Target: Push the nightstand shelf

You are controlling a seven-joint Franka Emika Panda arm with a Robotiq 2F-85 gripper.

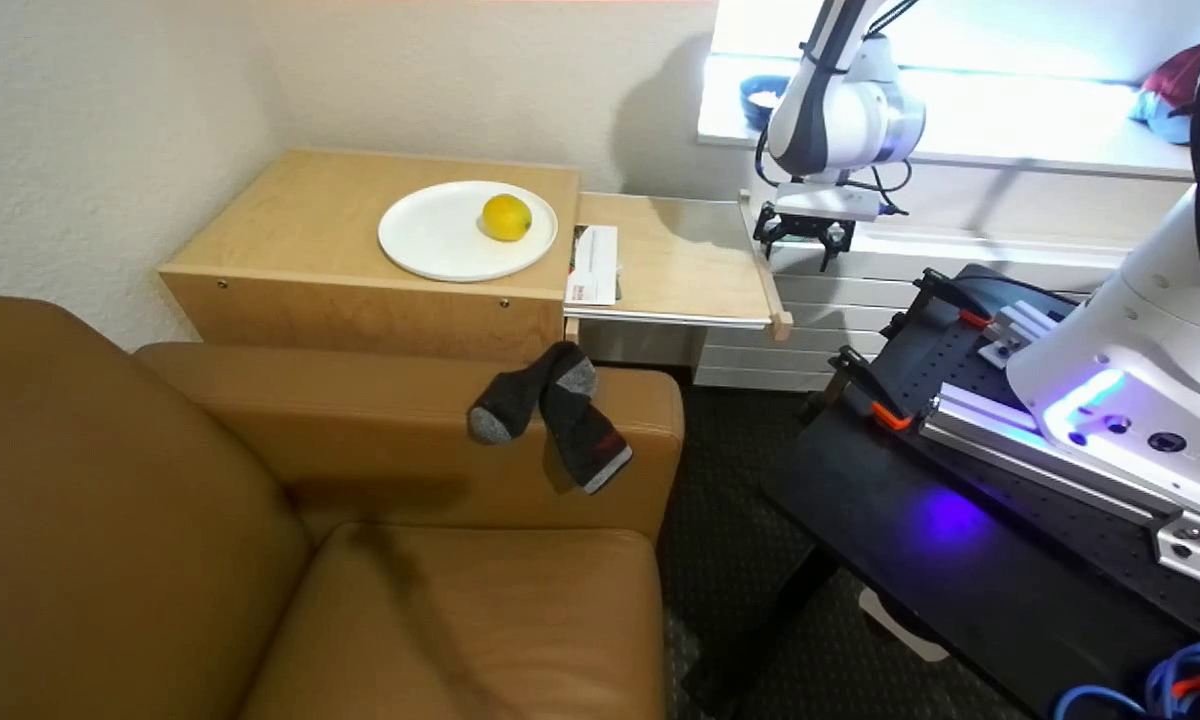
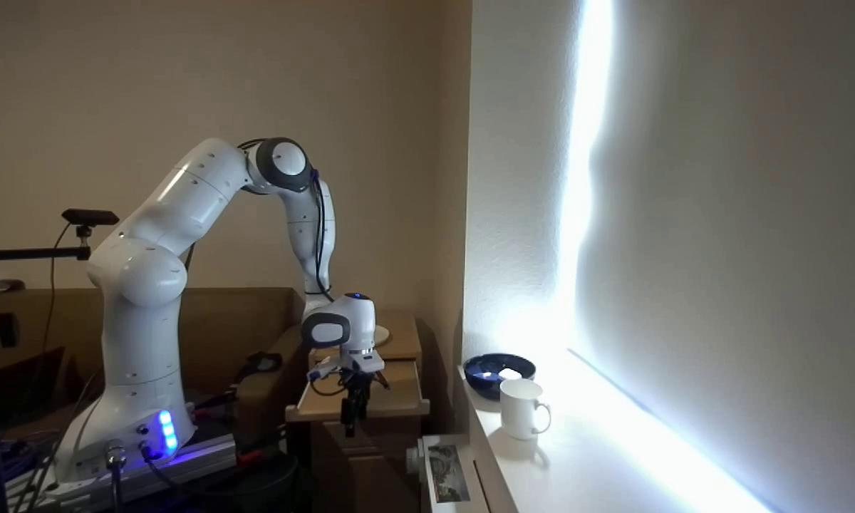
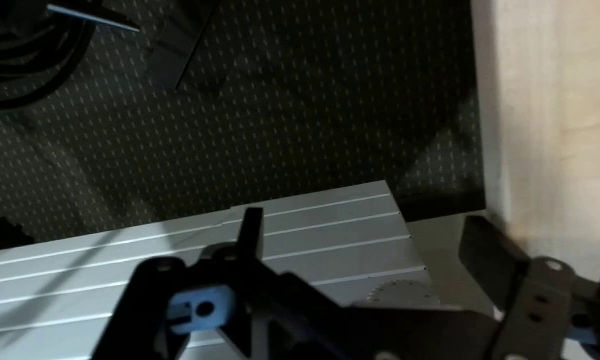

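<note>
The nightstand shelf (image 1: pixel 685 250) is a thin light tan board pulled out from the side of the nightstand (image 1: pixel 310 215). The shelf also shows in an exterior view (image 2: pixel 402 388), and its front edge runs down the right of the wrist view (image 3: pixel 530 125). My gripper (image 1: pixel 797 252) points down just outside the front edge; it also shows in an exterior view (image 2: pixel 354 417). In the wrist view my gripper (image 3: pixel 366 217) has its fingers wide apart with nothing between them. One finger is right at the shelf's front edge; I cannot tell whether it touches.
A white plate (image 1: pixel 430 235) with a lemon (image 1: pixel 506 217) is on the nightstand. A paper (image 1: pixel 593 265) lies on the shelf. Nearby are the brown armchair (image 1: pixel 410 400) with socks (image 1: pixel 570 410), the radiator (image 1: pixel 760 350), and the windowsill with a bowl (image 2: pixel 484 385) and mug (image 2: pixel 520 410).
</note>
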